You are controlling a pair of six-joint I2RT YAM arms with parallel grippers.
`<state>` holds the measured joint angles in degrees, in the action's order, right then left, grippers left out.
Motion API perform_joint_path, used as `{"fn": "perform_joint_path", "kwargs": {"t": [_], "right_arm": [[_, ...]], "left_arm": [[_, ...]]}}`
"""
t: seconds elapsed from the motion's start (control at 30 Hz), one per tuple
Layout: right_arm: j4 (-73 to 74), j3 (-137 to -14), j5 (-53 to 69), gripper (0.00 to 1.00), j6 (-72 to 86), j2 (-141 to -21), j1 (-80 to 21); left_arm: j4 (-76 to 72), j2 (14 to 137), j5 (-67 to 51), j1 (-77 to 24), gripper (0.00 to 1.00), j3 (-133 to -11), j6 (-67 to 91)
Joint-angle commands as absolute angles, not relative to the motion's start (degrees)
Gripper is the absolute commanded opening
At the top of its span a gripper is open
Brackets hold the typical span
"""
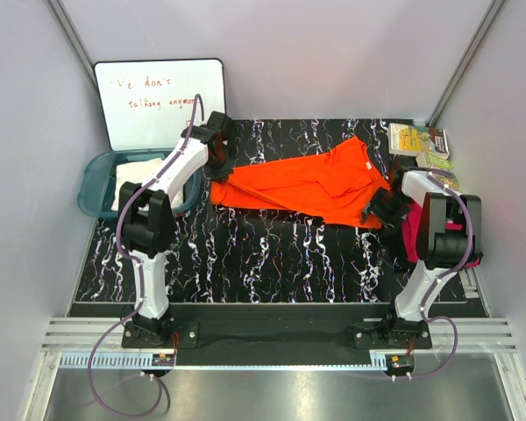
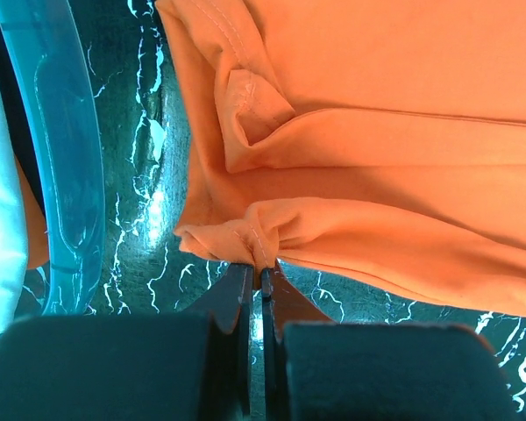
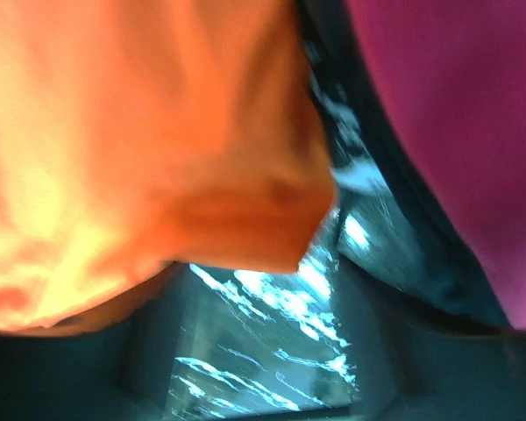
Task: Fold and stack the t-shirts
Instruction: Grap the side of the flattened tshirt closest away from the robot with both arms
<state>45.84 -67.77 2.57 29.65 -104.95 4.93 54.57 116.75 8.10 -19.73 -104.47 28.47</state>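
Fabric of the bright orange short-sleeved t-shirt (image 1: 307, 184) is lying spread across the black white-veined table (image 1: 272, 254). The left gripper (image 2: 256, 267) is pinching its bunched edge tightly. The right gripper (image 1: 379, 209) is moving with jaws wide apart at the opposite corner, holding nothing, beside the magenta-pink soft shirt (image 3: 456, 132).

Right wrist view is pure smear — orange t-shirt (image 3: 140, 149) and magenta t-shirt (image 3: 456, 132) both run off its edges. From above, right arm (image 1: 442, 230) hides most of the magenta at 3 o'clock.
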Motion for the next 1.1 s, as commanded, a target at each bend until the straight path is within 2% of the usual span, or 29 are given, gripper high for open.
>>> {"fn": "perform_joint_path", "kwargs": {"t": [0.0, 0.03, 0.07, 0.17, 0.53, 0.67, 0.77, 0.8, 0.83, 0.9, 0.93, 1.07], "right_arm": [[39.39, -71.54, 2.37, 0.57, 31.12, -108.63, 4.22], [39.03, -71.98, 2.29, 0.48, 31.11, -109.76, 3.78], [38.5, -72.94, 2.29, 0.28, 30.77, -110.12, 3.52], [37.53, -75.05, 2.29, 0.0, 29.54, -111.53, 2.81], [38.85, -80.23, 4.75, 0.0, 29.27, -98.09, 2.72], [38.76, -85.42, 3.87, 0.0, 28.83, -101.33, 2.72], [37.8, -90.34, 4.13, 0.0, 28.74, -110.0, 2.72], [37.53, -93.74, 4.65, 0.03, 28.65, -112.3, 2.72], [37.62, -95.52, 5.01, 0.17, 28.65, -114.5, 2.72], [37.44, -100.43, 6.15, 0.35, 27.95, -119.61, 2.64], [37.18, -101.68, 6.24, 0.59, 27.34, -120.4, 2.55], [37.18, -103.19, 5.8, 0.9, 26.19, -117.36, 2.46]], "left_arm": [[54.58, 116.46, 7.29, -19.34, 0.0, -106.0, 27.33], [54.58, 116.54, 7.12, -19.34, 0.0, -106.0, 27.16], [54.49, 116.54, 7.12, -19.34, 0.0, -106.0, 27.16], [54.67, 116.81, 7.21, -19.34, 0.0, -106.08, 26.98], [55.72, 116.63, 8.61, -19.07, 0.0, -106.78, 26.81], [56.42, 117.68, 8.53, -19.07, 0.0, -108.71, 26.37], [57.21, 118.47, 8.26, -19.07, 0.0, -110.38, 25.93], [57.56, 118.65, 8.26, -18.99, 0.0, -110.74, 25.67], [57.83, 118.91, 8.44, -19.07, 0.0, -111.09, 25.49], [58.18, 119.09, 8.44, -19.07, 0.0, -111.62, 25.4], [58.44, 119.27, 8.44, -19.07, 0.0, -111.8, 25.05], [58.97, 119.79, 8.44, -19.07, 0.0, -112.32, 24.7]]}}
